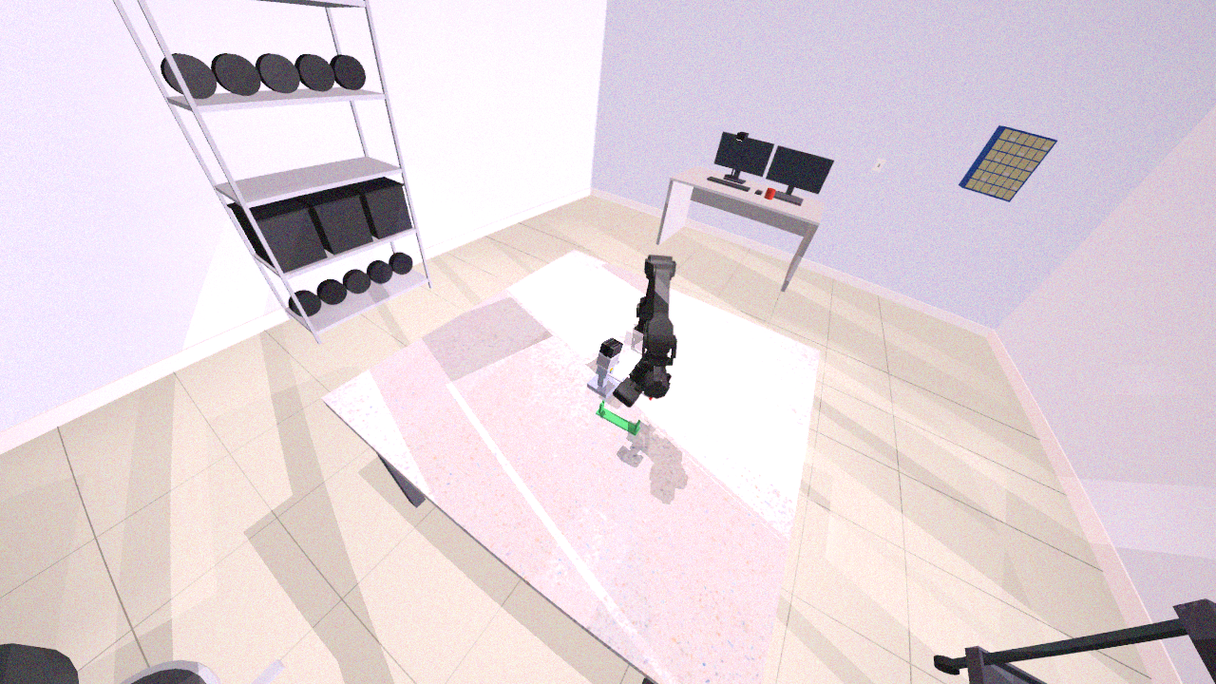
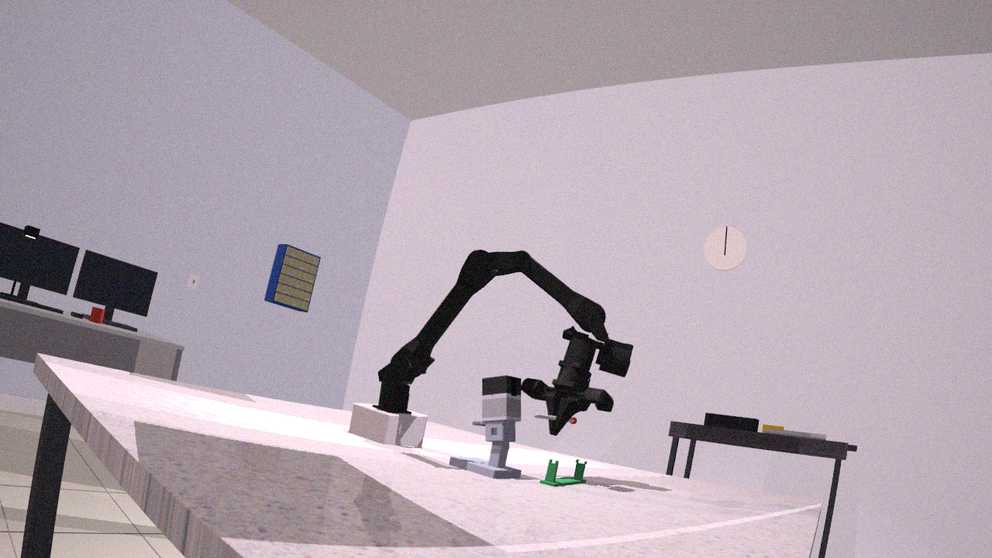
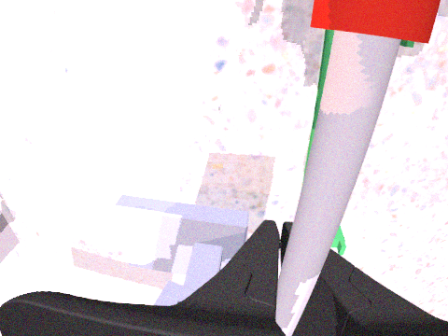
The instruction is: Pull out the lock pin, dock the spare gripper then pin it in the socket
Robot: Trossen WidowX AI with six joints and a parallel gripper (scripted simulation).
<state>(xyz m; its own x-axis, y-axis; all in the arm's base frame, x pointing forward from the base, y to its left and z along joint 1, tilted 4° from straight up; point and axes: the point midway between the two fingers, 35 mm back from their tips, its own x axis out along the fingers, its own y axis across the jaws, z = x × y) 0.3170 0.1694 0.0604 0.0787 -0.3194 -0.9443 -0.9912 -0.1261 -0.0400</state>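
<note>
While the gripper [image 2: 559,421] clamped the red-capped lock pin [image 3: 339,156], it hung above the green cradle [image 2: 563,474], just beside the mount [image 2: 497,430], whose socket apparently carried the spare gripper [image 2: 502,396].

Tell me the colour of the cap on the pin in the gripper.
Red: the pin has a red cap on a pale grey shaft. Clearest in the wrist view.

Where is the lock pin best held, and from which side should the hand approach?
Grip the lock pin on its grey shaft, short of the red cap, the hand closing across it from the sides, as now: the slender round shaft fits between fingers.
</note>
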